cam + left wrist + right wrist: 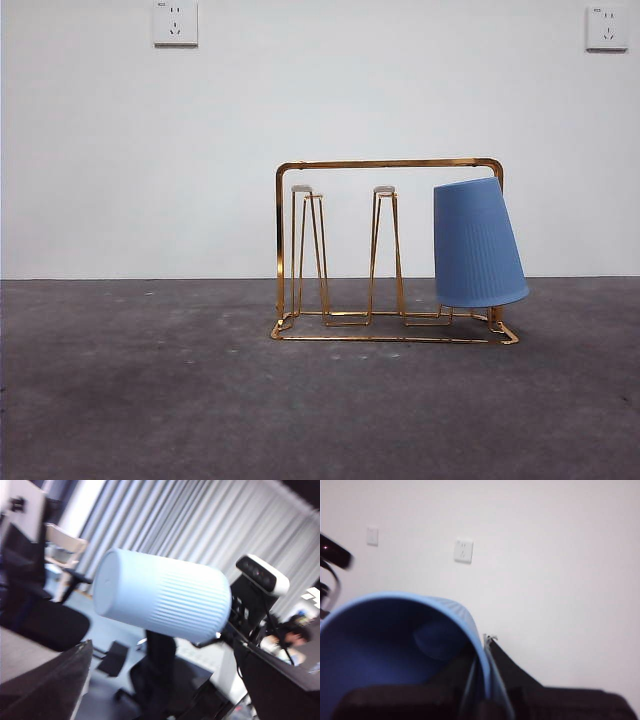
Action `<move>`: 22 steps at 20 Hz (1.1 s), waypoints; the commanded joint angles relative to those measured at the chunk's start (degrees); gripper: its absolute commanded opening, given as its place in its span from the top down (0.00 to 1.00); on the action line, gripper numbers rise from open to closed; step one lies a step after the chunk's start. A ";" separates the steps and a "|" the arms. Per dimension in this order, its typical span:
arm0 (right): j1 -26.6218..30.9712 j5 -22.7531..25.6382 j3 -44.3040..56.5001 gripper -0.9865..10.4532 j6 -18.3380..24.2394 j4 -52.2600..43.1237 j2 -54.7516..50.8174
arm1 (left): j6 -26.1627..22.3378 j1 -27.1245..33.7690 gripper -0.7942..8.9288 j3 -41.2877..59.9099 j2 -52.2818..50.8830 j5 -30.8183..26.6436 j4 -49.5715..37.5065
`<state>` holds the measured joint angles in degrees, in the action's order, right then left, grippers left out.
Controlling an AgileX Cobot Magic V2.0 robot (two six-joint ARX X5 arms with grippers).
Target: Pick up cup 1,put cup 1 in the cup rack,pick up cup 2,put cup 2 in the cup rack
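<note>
Front view shows the cup rack (388,163), made of thin shiny gold wire. It has a rounded box-shaped frame, tall thin pegs with pale tips and a flat wire base. It stands on the rough dark grey table (130,400). A blue cup (477,243) with fine ribs sits upside down on the peg at the rack's 3 o'clock end. It tips a little, with its wide rim down near the base. No arm shows in this view.

Right wrist view shows the right gripper (482,690) clamped on the rim of a held cup (395,645). This cup is blue and smooth inside, with one black jaw inside the wall and one outside. It is not the same cup as the one on the rack.

Left wrist view shows the left gripper (162,647) raised and pointing out at the room. A pale ribbed cup (160,602) lies sideways just past it. This gripper does not grip that cup.
</note>
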<state>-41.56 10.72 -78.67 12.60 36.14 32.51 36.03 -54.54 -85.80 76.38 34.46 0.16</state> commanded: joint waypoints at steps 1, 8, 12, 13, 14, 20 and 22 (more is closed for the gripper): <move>-0.11 0.24 0.20 0.92 2.34 -1.57 -0.15 | 7.06 -0.70 0.43 0.33 3.30 0.50 -6.56; -0.11 2.10 0.46 0.92 5.16 -3.21 0.87 | 15.50 -1.22 0.42 0.33 10.71 0.42 -20.61; -0.11 3.69 1.81 0.92 6.67 -3.76 1.40 | 18.49 -1.29 0.42 0.33 12.90 -0.31 -27.87; -0.11 3.74 2.38 0.92 6.93 -4.46 1.42 | 19.08 -1.29 0.42 0.33 13.29 -0.35 -29.24; -0.11 4.00 3.39 0.92 7.23 -5.88 1.44 | 19.76 -1.29 0.42 0.33 13.79 -0.77 -30.64; -0.11 3.21 9.75 0.92 7.39 -14.38 1.46 | 20.37 -1.25 0.42 0.33 14.73 -2.95 -32.70; -0.11 2.45 11.41 0.92 7.37 -15.91 1.46 | 20.28 -1.14 0.42 0.33 14.73 -3.39 -32.87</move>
<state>-41.54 14.09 -68.44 19.51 19.42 33.71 56.25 -55.51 -85.78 90.87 30.76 -31.22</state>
